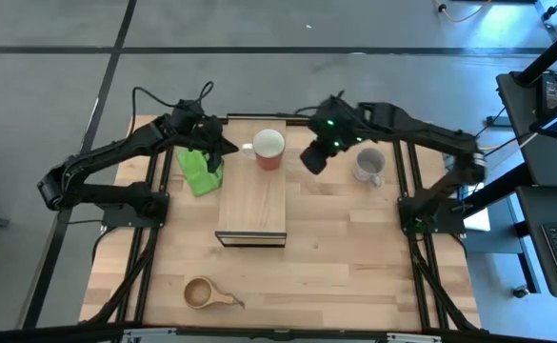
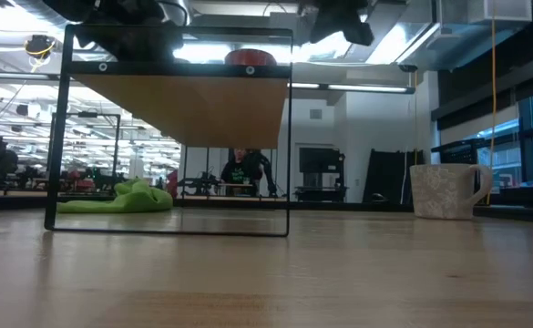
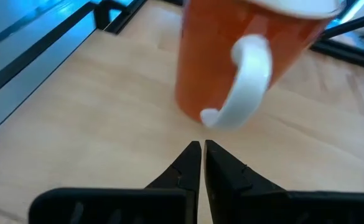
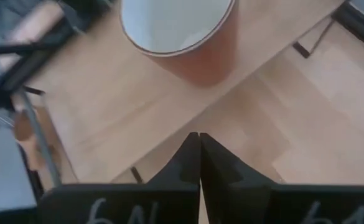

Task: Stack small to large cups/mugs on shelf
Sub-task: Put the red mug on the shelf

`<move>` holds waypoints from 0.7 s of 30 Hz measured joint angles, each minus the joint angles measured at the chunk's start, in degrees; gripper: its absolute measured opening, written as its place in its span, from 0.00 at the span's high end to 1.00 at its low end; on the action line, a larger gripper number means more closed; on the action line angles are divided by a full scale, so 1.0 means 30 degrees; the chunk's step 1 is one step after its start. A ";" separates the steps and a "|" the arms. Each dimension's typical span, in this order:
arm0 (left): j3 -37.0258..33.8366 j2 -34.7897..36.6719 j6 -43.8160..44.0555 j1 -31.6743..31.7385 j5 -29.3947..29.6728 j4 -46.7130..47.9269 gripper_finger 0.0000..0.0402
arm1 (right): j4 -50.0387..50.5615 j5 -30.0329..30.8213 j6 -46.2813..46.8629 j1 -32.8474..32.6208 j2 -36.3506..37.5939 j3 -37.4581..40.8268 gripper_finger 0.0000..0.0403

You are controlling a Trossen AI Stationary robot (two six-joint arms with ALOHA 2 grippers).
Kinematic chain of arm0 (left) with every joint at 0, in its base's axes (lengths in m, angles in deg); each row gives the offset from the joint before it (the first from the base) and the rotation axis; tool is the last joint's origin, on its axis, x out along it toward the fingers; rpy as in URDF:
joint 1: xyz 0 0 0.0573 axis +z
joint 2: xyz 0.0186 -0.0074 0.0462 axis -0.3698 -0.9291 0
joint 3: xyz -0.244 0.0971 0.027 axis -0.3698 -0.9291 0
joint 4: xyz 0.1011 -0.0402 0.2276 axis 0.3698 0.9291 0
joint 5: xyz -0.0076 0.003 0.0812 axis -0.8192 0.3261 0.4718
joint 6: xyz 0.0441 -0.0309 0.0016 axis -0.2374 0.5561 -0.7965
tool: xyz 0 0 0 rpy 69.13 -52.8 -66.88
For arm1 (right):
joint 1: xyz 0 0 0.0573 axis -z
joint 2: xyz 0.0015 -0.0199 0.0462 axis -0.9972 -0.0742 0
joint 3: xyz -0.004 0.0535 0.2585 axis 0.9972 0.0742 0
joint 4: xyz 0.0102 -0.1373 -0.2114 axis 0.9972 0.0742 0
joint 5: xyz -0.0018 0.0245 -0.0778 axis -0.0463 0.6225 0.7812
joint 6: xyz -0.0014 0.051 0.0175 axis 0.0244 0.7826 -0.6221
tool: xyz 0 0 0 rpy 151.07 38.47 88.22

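The red mug (image 1: 269,149) with white inside and a white handle (image 3: 247,81) stands upright on the far end of the light-wood shelf (image 1: 252,205). The grey mug (image 1: 369,164) stands on the table at the right. The small brown wooden cup (image 1: 202,292) lies near the front edge. My left gripper (image 3: 203,149) is shut, just left of the red mug's handle, touching nothing. My right gripper (image 4: 198,138) is shut, in the air right of the red mug, between it and the grey mug.
A crumpled green cloth (image 1: 200,170) lies left of the shelf, under my left arm. The shelf stands raised on a thin black frame (image 2: 289,137). The grey mug also shows at the right in the low view (image 2: 444,189).
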 joint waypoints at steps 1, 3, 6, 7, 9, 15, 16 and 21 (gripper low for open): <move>0.0000 -0.0007 0.0007 0.0000 -0.0258 -0.0166 0.97 | -0.1020 0.0007 0.0370 -0.0123 0.0692 0.1161 1.00; 0.0000 -0.0005 0.0085 0.0000 -0.0336 -0.0428 0.97 | -0.3356 -0.0009 0.1055 -0.0274 0.1831 0.3550 1.00; 0.0000 -0.0007 0.0164 0.0147 -0.0306 -0.0676 0.97 | -0.6574 0.0030 0.1910 -0.0311 0.2721 0.6525 1.00; 0.0000 -0.0007 0.0273 0.0200 -0.0304 -0.0753 0.97 | -0.7307 0.0124 0.2071 -0.0298 0.2881 0.7192 1.00; 0.0000 -0.0034 0.0530 0.0269 -0.0305 -0.0882 0.97 | -0.8270 0.0192 0.2291 -0.0214 0.3016 0.8146 1.00; 0.0000 -0.0087 0.0689 0.0248 -0.0297 -0.1016 0.97 | -1.1111 -0.0242 0.2361 0.0232 0.2777 0.9560 0.99; 0.0000 -0.0087 0.0793 0.0248 -0.0297 -0.1012 0.97 | -1.1515 -0.0504 0.2368 0.0339 0.2660 0.9693 1.00; -0.0007 -0.0087 0.1075 0.0248 -0.0263 -0.1005 0.97 | -1.2905 -0.0919 0.2347 0.0394 0.1818 0.9749 1.00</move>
